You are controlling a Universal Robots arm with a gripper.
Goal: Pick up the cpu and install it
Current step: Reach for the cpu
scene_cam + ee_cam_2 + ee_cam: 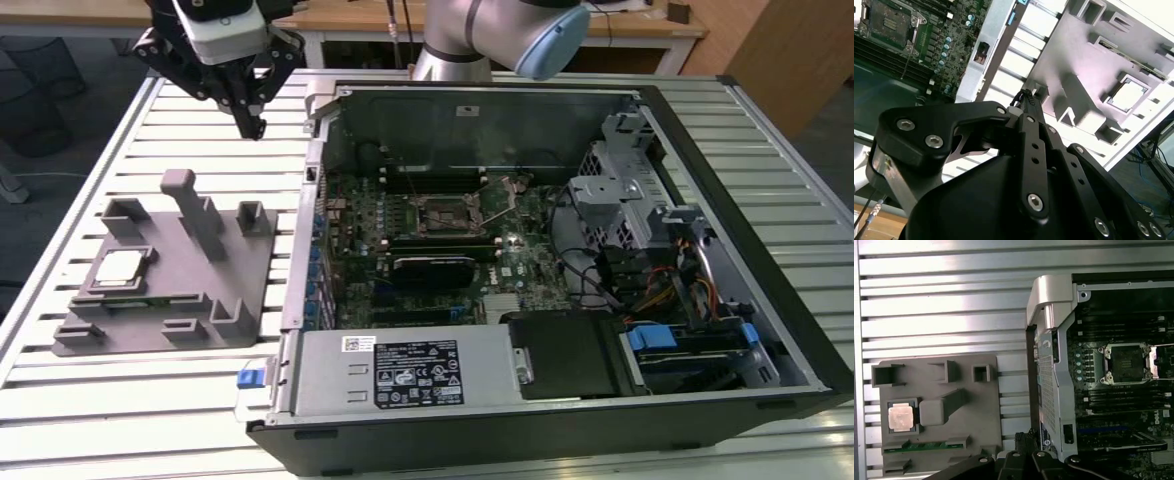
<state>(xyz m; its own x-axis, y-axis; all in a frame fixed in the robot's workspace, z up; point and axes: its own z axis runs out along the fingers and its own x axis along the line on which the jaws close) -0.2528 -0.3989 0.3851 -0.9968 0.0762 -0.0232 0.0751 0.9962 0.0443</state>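
Table (134,400) of metal slats bears tray (150,332) with cpu (120,266); pincer (251,128) pressed together above.

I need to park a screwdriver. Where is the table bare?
In the exterior view, bare slats lie below the grey tray and above it, under the gripper. The strip between tray and computer case is tight.
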